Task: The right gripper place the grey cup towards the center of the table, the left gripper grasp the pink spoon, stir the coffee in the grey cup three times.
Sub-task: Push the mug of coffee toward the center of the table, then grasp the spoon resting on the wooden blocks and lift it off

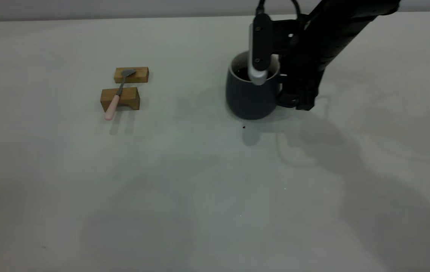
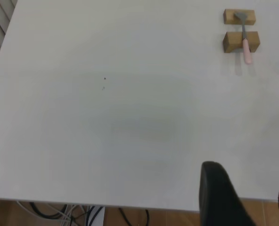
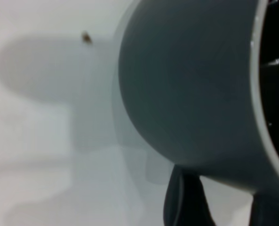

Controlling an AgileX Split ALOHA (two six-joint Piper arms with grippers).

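The grey cup [image 1: 250, 96] stands on the table [image 1: 199, 181] right of the middle, with dark coffee [image 1: 242, 73] in it. My right gripper [image 1: 288, 99] is low at the cup's right side, where the handle is hidden behind it. In the right wrist view the cup [image 3: 191, 84] fills the picture and the right gripper [image 3: 226, 207] is open, with bare table showing between its fingers. The pink spoon [image 1: 116, 94] lies across two wooden blocks at the left, bowl toward the back. My left gripper [image 2: 250, 197] hangs open at the table's edge, far from the spoon [image 2: 244, 40].
The spoon's bowl rests on the rear wooden block [image 1: 131, 74] and its handle juts out over the front block [image 1: 124, 99]. A tiny dark speck [image 1: 244, 127] lies just in front of the cup. Cables hang below the table edge [image 2: 83, 214].
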